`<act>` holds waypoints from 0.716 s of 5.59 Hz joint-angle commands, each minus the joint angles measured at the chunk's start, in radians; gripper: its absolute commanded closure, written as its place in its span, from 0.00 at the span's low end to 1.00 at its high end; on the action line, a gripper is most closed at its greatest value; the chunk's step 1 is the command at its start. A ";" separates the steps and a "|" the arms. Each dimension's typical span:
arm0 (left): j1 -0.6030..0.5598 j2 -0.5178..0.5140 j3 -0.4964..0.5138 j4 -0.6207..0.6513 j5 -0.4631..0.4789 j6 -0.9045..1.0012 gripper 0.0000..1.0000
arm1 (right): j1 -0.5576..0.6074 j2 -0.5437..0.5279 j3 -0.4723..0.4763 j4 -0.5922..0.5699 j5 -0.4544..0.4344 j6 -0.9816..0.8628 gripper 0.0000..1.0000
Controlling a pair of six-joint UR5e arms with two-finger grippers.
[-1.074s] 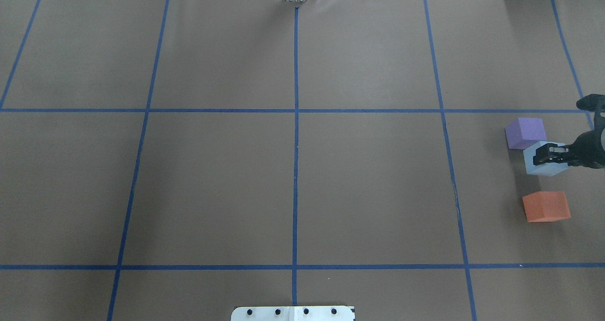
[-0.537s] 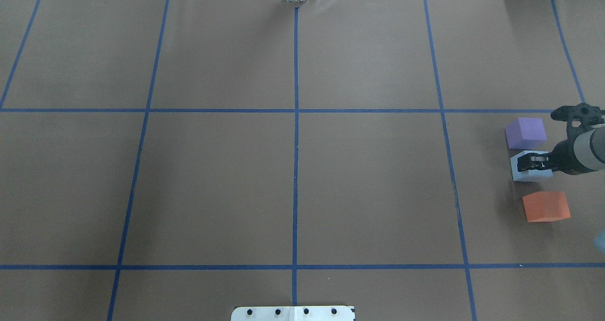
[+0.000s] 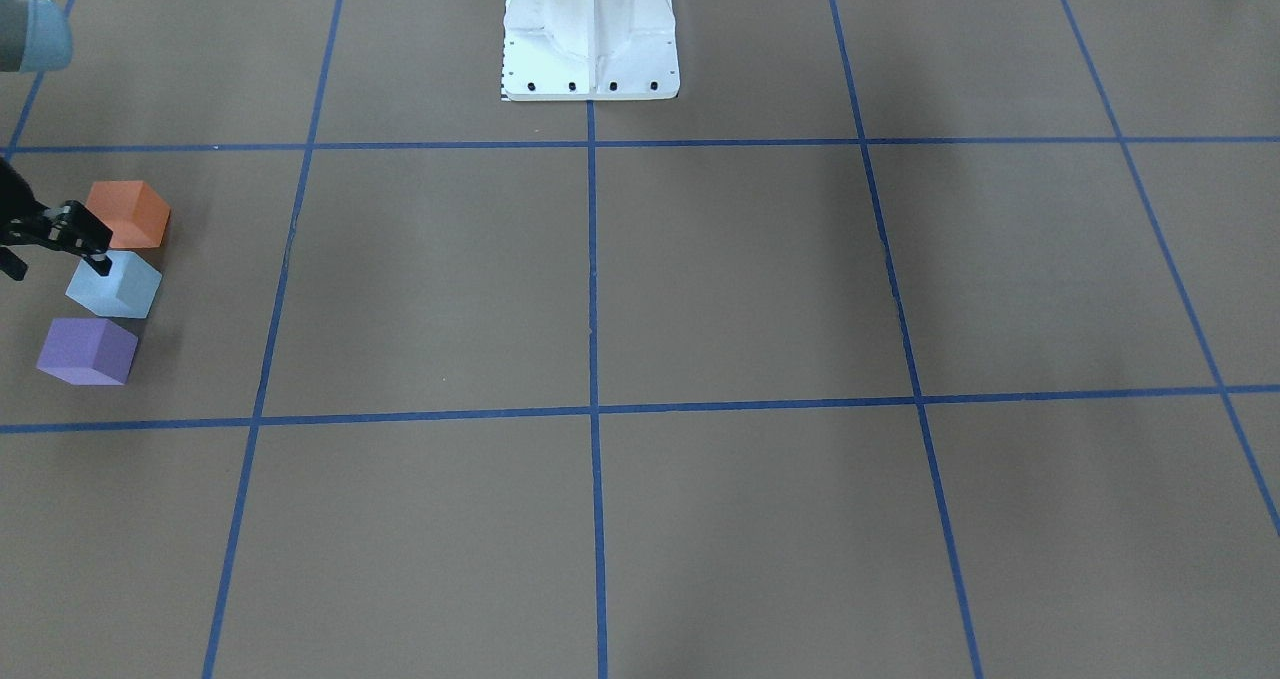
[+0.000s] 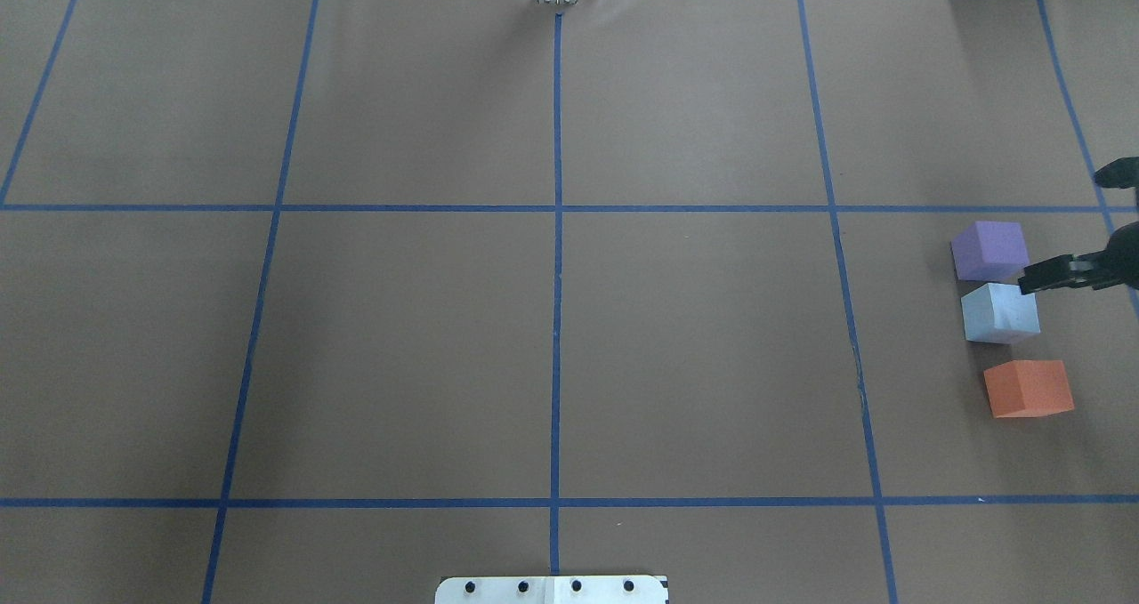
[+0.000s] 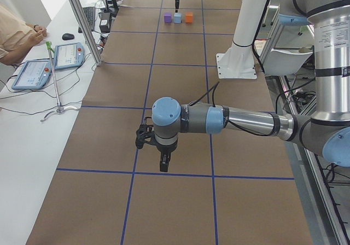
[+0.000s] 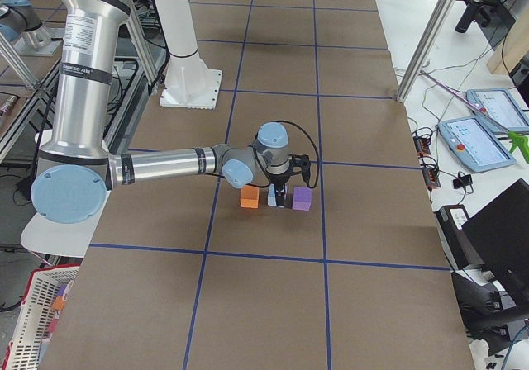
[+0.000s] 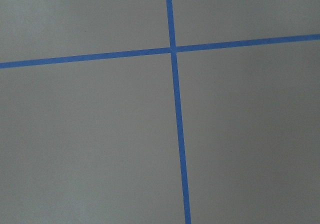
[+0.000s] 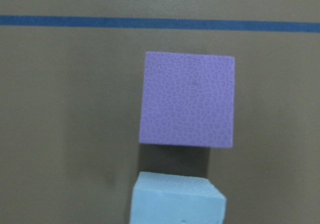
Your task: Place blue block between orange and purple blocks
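Observation:
The light blue block [image 4: 1000, 313] stands on the table between the purple block [image 4: 989, 250] and the orange block [image 4: 1028, 388], in a row at the right edge. The row also shows in the front-facing view, with blue [image 3: 113, 284], purple [image 3: 87, 351] and orange [image 3: 127, 213]. My right gripper [image 4: 1034, 280] is open and empty, raised above the blue block's far right corner. The right wrist view shows the purple block [image 8: 189, 100] and the blue block's top [image 8: 177, 199]. My left gripper [image 5: 160, 165] hangs over bare table, far from the blocks; I cannot tell if it is open.
Brown paper with a blue tape grid [image 4: 557, 230] covers the table. The robot's white base [image 3: 590, 29] stands at the near middle edge. Operators' tablets [image 6: 479, 139] lie on a side bench beyond the far edge.
My right gripper has let go of the blue block, risen and drawn back to the right. The blue block now rests free on the table between the purple and orange blocks.

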 commanded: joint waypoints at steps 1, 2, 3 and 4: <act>0.000 0.000 0.001 -0.001 0.000 0.000 0.00 | 0.267 0.000 0.003 -0.242 0.081 -0.465 0.00; 0.000 0.000 0.004 0.001 0.000 0.000 0.00 | 0.367 0.000 0.027 -0.384 0.125 -0.618 0.00; 0.000 0.000 0.004 0.001 0.002 0.003 0.00 | 0.388 -0.003 0.055 -0.459 0.129 -0.657 0.00; 0.000 -0.003 0.006 0.001 -0.001 0.005 0.00 | 0.388 -0.015 0.052 -0.453 0.140 -0.656 0.00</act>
